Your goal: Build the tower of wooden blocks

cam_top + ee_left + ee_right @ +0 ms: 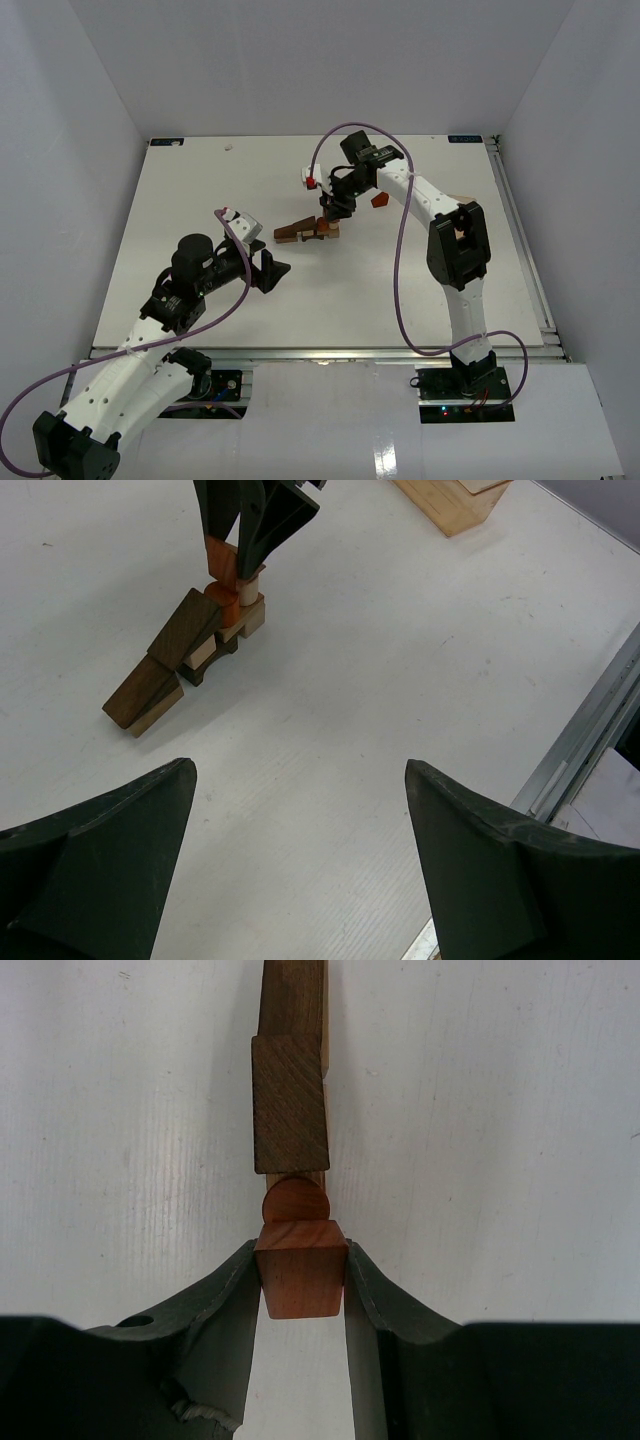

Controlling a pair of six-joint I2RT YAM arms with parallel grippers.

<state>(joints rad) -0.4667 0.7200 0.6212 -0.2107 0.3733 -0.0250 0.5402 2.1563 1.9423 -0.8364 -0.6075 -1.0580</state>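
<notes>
This looks like a robotics lab, a purpose-built test cell rather than a workshop or a home. The white table (pixel 235 302) is boxed in on three sides by plain white walls (pixel 70 120), and metal rails (pixel 320 352) frame its near and right edges. Two black-and-white robot arms, the left arm (pixel 130 375) and the right arm (pixel 455 250), are bolted side by side at the near edge, each trailing a purple cable (pixel 400 270) up to its wrist. Small red lights, perhaps status lamps, glow at the right arm's base (pixel 455 385). On the table lie small wooden blocks (pixel 305 232) and a pale wooden slab (pixel 450 510), plain test props rather than tools or household goods
</notes>
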